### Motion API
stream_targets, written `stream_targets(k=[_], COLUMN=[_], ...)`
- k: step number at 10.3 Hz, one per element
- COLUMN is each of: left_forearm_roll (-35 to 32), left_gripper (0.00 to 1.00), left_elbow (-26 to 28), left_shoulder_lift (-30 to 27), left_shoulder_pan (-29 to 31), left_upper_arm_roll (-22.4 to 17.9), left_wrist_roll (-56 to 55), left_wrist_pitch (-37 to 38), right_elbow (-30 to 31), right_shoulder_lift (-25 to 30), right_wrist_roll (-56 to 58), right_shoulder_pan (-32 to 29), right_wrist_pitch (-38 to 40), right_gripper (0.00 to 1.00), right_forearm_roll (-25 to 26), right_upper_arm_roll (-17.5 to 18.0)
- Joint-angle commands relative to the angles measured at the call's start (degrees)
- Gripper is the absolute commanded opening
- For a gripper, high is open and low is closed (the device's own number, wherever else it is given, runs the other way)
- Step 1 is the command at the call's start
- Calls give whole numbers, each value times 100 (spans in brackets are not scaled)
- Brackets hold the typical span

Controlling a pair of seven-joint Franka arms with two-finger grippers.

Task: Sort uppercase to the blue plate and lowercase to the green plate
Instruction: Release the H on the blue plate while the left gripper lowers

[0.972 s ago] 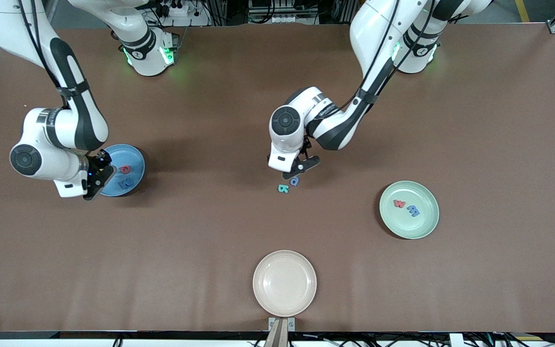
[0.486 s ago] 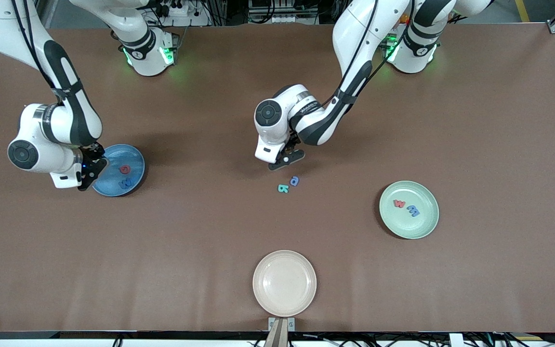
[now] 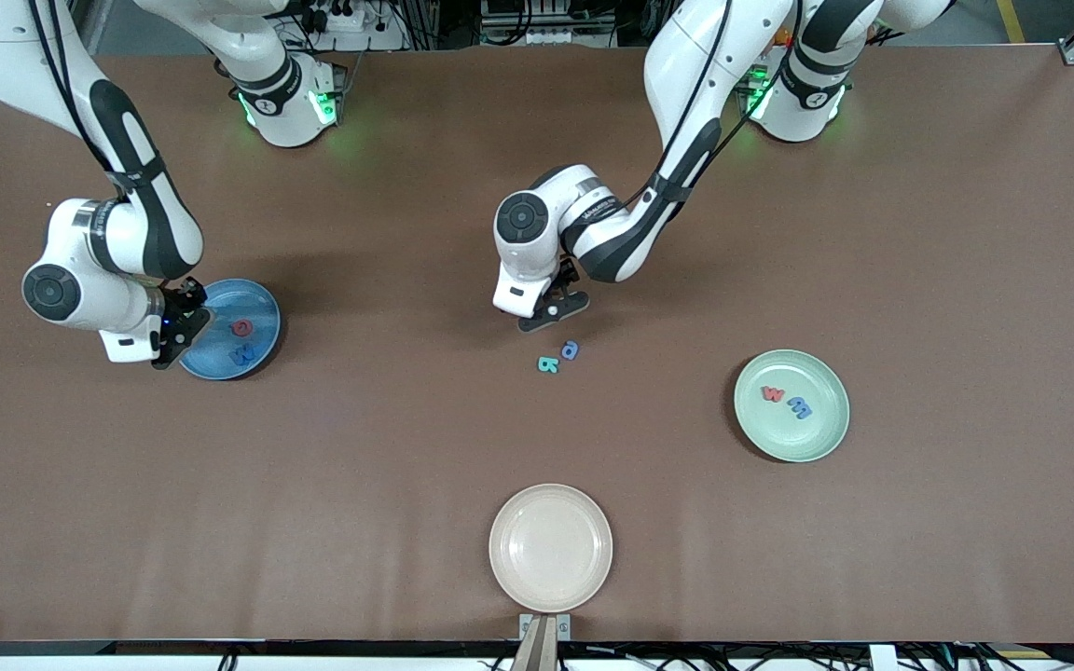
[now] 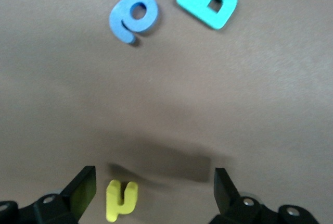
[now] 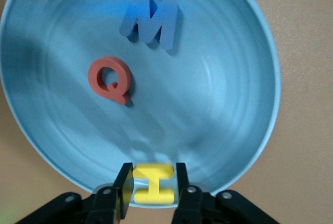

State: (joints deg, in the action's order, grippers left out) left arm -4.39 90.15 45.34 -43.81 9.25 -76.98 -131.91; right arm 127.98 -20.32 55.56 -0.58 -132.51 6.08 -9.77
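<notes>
Right wrist view is showing the yellow H sitting between the fingers of the right gripper, low over the rim of the blue plate. The fingers are standing close against the letter's sides, and whether they are still pinching it or just letting go I cannot tell; the letter seems to be arriving where it belongs. On that plate the red Q and the blue M are lying apart from each other, leaving bare plate under the H, so nothing looks to be blocking the drop.

At the table's middle, the left gripper is hovering with its fingers spread wide and empty on either side of a small yellow hooked letter, which looks like the next lowercase pick. A blue rounded letter and a teal letter are lying just beside each other nearby, clear of the fingers.

Toward the left arm's end of the table, the green plate is holding a red w and another blue letter. A cream plate is sitting nearest the front camera, taking no part.
</notes>
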Motion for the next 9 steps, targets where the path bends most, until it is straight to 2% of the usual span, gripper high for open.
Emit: stream_targets(k=[1,2,5,9], left_forearm_roll=[-168,-177,-177,-177], left_gripper=[100,100,100,100], left_elbow=[196,301,476,872], left_shoulder_lift=[-51,-69,-121,-499], left_shoulder_pan=[-31,-40,-66,-84], left_upper_arm_roll=[-2,-2,7,51], left_wrist_roll=[-300,-309,-318,-370], left_wrist_pitch=[-256,-326,-345,-345], right_elbow=[70,70,26,-448], right_shoulder_lift=[2,2,81,221], right_wrist_roll=[-54,-63,-325,-880], right_shoulder_pan=[-143,-144,-117,-91], right_wrist_pitch=[-144,-135,-21,830], right_gripper=[51,60,58,58], right_forearm_roll=[25,25,16,8], right_upper_arm_roll=[81,81,116,441])
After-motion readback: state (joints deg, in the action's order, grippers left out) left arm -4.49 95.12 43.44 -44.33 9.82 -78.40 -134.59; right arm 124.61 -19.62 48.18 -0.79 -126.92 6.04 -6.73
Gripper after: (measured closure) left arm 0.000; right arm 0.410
